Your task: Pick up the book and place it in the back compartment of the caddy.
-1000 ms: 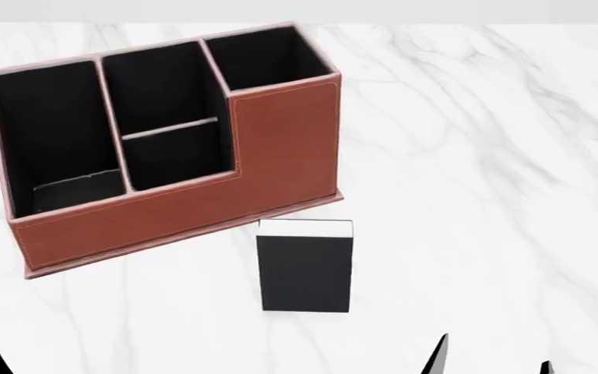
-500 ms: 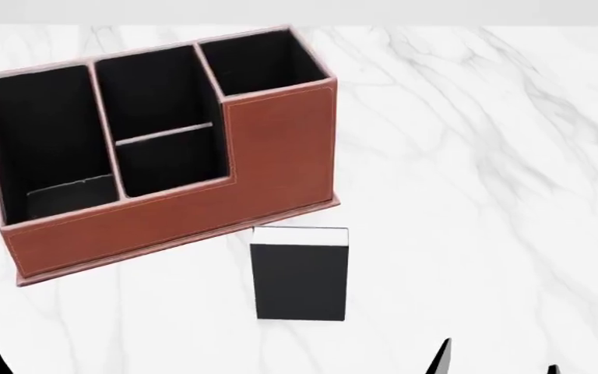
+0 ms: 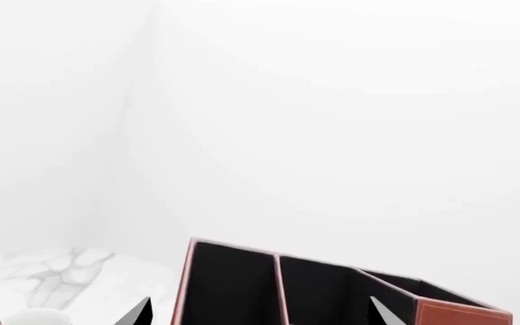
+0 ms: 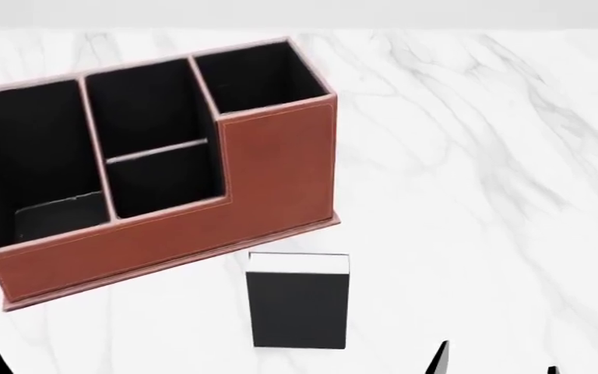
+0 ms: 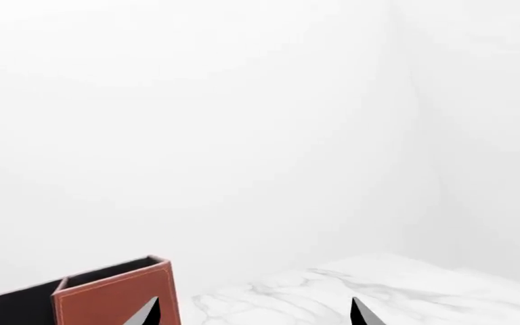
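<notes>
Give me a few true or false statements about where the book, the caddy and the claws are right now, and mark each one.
1. The book stands on the marble table, outside the caddy. True.
2. The right claw is shut on the book. False: only its tips show at the head view's lower edge, apart from the book and spread.
3. The caddy's cells hold several books. False: no book is in them.
4. The book's white page edge faces up. True.
5. The left claw grips the caddy's rim. False: its tips are spread, holding nothing.
</notes>
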